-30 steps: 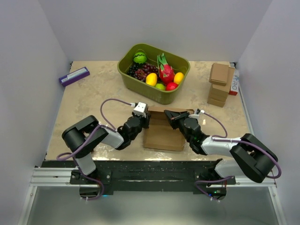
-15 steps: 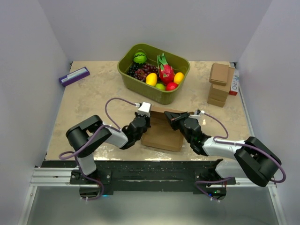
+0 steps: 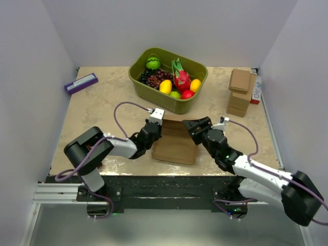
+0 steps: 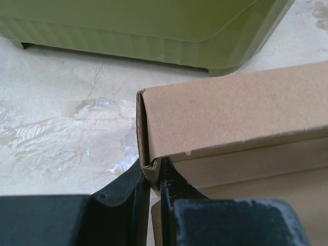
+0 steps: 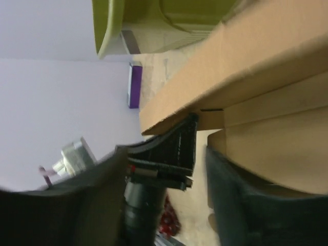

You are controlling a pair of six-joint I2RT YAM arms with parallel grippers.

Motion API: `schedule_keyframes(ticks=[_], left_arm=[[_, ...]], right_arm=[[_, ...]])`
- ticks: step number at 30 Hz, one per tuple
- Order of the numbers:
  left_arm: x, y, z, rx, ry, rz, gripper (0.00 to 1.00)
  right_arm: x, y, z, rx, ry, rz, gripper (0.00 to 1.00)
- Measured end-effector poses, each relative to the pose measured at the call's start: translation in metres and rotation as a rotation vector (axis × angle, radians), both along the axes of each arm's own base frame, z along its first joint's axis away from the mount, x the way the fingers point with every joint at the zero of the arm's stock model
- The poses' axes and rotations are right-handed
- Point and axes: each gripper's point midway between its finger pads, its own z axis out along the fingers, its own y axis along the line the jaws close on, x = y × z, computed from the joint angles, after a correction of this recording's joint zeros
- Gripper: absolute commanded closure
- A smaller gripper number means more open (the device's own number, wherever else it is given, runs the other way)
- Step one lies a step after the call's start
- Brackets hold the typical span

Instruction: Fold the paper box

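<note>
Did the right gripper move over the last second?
Yes. The right gripper backed slightly right, toward the stack of small boxes, to the paper box's right edge, and opened.

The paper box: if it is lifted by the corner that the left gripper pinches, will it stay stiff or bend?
The paper box is probably light: it looks like thin, hollow cardboard. Lifted by the corner in the left gripper, that single wall would likely flex; its edge curls there. Pushed, it should slide rather than tip, being low and flat.

Only "PRO" reads, on the white box [image 3: 255, 92].
</note>
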Motion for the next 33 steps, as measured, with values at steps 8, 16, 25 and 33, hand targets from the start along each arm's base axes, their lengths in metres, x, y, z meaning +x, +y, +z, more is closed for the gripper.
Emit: schedule_keyframes(ticks=[8,16,25,33], left_arm=[[0.003,0.021,0.000,-0.020,0.126,-0.083,1.00],[-0.001,0.028,-0.001,-0.062,0.237,-0.183,1.00],[-0.004,0.025,-0.002,-0.067,0.276,-0.226,1.00],[-0.007,0.022,-0.002,-0.072,0.287,-0.251,1.00]], right_arm=[[-0.011,-0.044,0.063,-0.299,-0.162,-0.021,0.07],[-0.012,-0.080,0.008,-0.682,-0.032,0.022,0.13],[-0.011,-0.084,-0.032,-0.932,0.012,0.151,0.35],[-0.006,-0.088,-0.043,-1.008,-0.020,0.163,0.65]])
